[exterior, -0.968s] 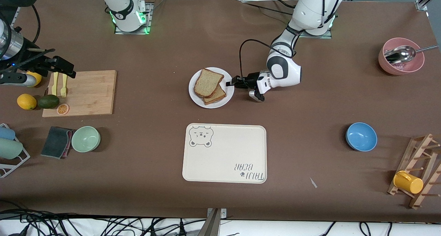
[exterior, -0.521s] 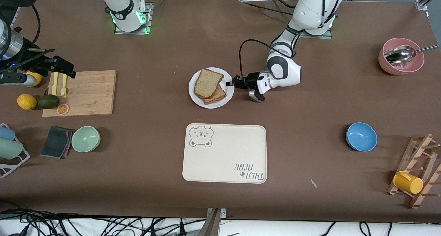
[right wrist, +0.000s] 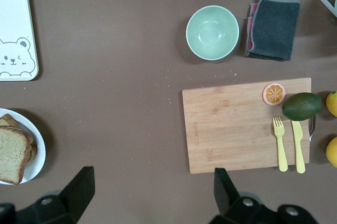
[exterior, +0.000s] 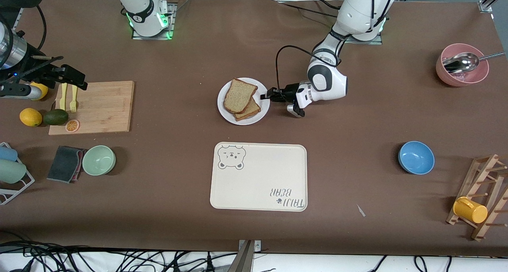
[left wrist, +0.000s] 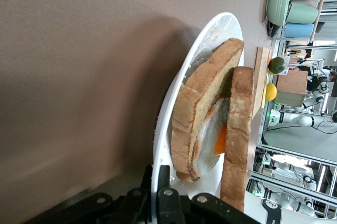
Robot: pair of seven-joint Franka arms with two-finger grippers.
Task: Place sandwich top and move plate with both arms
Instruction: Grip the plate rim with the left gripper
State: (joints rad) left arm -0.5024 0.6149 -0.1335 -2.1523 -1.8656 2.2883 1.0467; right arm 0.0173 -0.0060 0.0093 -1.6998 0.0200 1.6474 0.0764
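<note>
Worktop [exterior: 357, 117] mid-span: plate [exterior: 226, 112] bearing sandwich top [exterior: 239, 95] already on filling, rim pinched by closed left pincer [exterior: 265, 96]; right pincer [right wrist: 149, 190] agape, empty, high over cutting board [exterior: 99, 105]; next, probably left arm alone shifting plate slightly toward tray.

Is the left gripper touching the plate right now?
Touching. The left wrist view shows the left gripper fingers shut on the plate rim.

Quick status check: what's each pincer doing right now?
Left pincer: shut on the plate rim.
Right pincer: open, holding nothing, up over the table near the cutting board.
</note>
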